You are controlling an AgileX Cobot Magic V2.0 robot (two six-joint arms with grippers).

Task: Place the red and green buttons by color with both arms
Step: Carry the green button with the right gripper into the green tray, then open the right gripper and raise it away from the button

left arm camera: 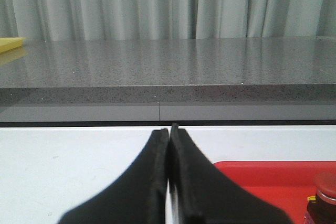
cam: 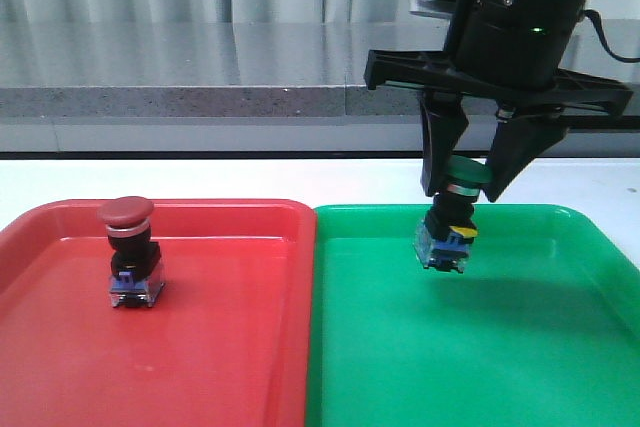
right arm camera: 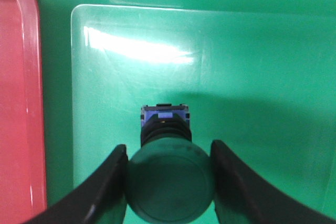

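The red button [cam: 130,247] stands upright in the red tray [cam: 60,347], in its back middle. My right gripper [cam: 465,182] is shut on the green button [cam: 452,219], its fingers on either side of the green cap. It holds the button tilted just above the floor of the green tray [cam: 520,347], near the tray's back left. The right wrist view shows the cap [right arm camera: 169,182] between the fingers [right arm camera: 105,182]. My left gripper [left arm camera: 169,130] is shut and empty over the white table. The red button's cap [left arm camera: 326,186] shows at the edge of that view.
The two trays lie side by side and touch, red on the left and green on the right. A grey stone ledge [cam: 200,97] and curtains run along the back. The red tray's corner [left arm camera: 273,174] lies beside my left fingers.
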